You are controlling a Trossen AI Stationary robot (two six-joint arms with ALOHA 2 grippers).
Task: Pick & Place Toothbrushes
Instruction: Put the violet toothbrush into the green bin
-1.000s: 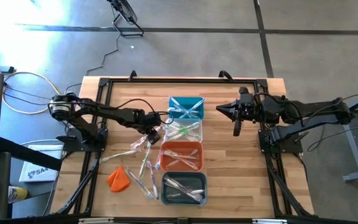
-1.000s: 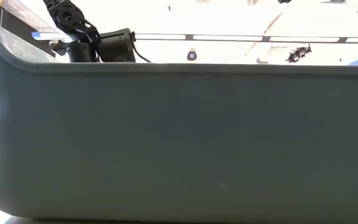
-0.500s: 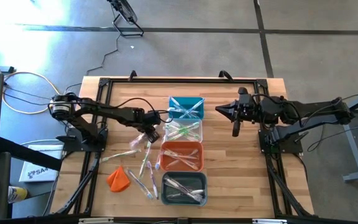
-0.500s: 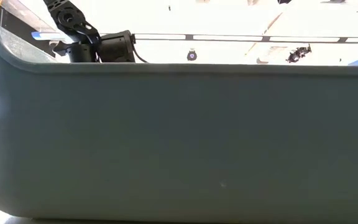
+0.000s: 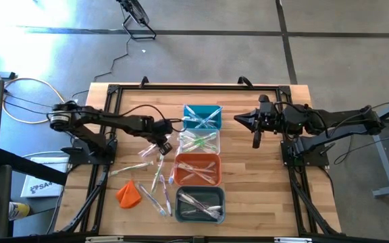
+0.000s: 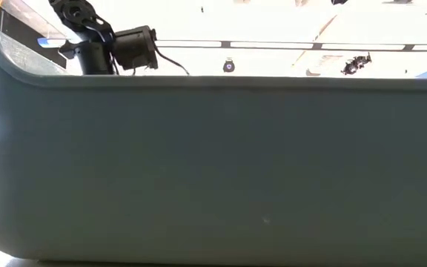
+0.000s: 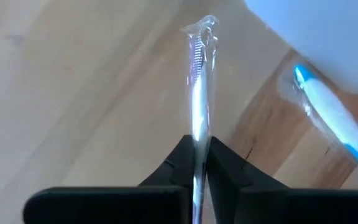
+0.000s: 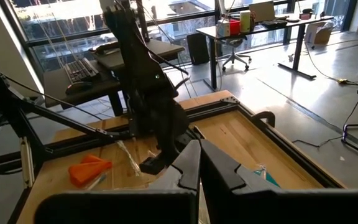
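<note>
The grey rectangular plastic bin (image 5: 200, 204) sits nearest the front edge of the pale wooden desk (image 5: 262, 189), with pale toothbrushes lying inside, and its wall fills nearly all of the low view. Beside it, toward the front left corner, rests the small orange cloth-like lump (image 5: 128, 193), and between lump and bins lie the loose toothbrushes (image 5: 155, 192), thin pale plastic sticks in clear wrappers, scattered on the bare wood. Next back in the row comes the orange rectangular bin (image 5: 197, 169), also holding toothbrushes. Just left of it, the left pincer (image 5: 163, 147) is down at the desk surface, and the left wrist view shows its 2 dark fingers (image 7: 180, 163) clenched on 1 clear-wrapped toothbrush (image 7: 199, 93), which runs straight out between them over the wood; a blue-and-white toothbrush (image 7: 331, 118) lies close by on the desk. Farther back stands the clear rectangular bin (image 5: 200, 142) with green and pale toothbrushes in it, then the teal rectangular bin (image 5: 202, 116), nearest the rear edge, with more of them crossed inside. The right pincer (image 5: 256, 140) hangs over the right half of the desk, well apart from the bins, its fingers pressed together with nothing between them.
</note>
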